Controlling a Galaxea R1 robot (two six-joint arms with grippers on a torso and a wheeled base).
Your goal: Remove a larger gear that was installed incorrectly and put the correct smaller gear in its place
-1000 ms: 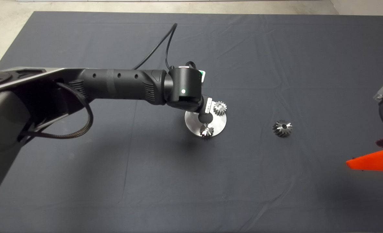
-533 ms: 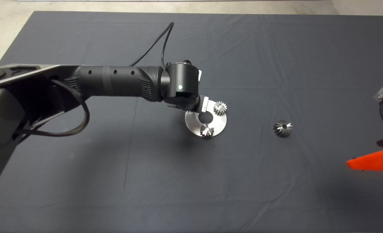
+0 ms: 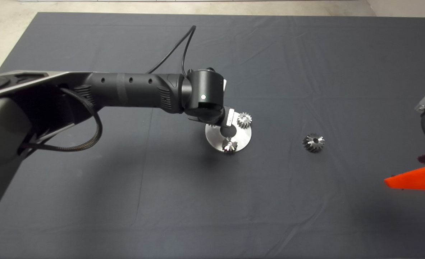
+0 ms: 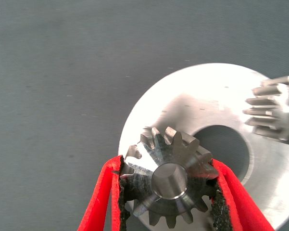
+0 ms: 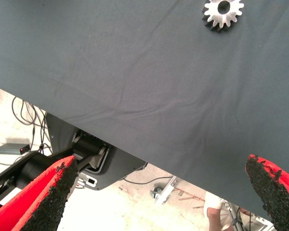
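My left gripper (image 4: 166,166) is shut on the smaller gear (image 4: 169,179), a bright silver gear held above the round steel plate (image 4: 192,106). In the head view the left wrist hides this gear, and it hangs over the plate (image 3: 243,135). Two more small gears stand on the plate, one at its far right (image 3: 244,119) and one at its near edge (image 3: 229,145). The larger gear (image 3: 313,142), dark grey, lies loose on the mat to the right of the plate; the right wrist view shows it too (image 5: 223,13). My right gripper (image 3: 423,169) waits open at the right edge.
A round hole (image 4: 223,149) sits in the middle of the plate beside the held gear. The dark mat (image 3: 162,201) is wrinkled. Past its edge the right wrist view shows floor, cables and the robot's base (image 5: 91,163).
The left wrist shifted slightly up and left, uncovering the plate's centre hole, then eased back to the right. Gears, plate and right arm stayed put.
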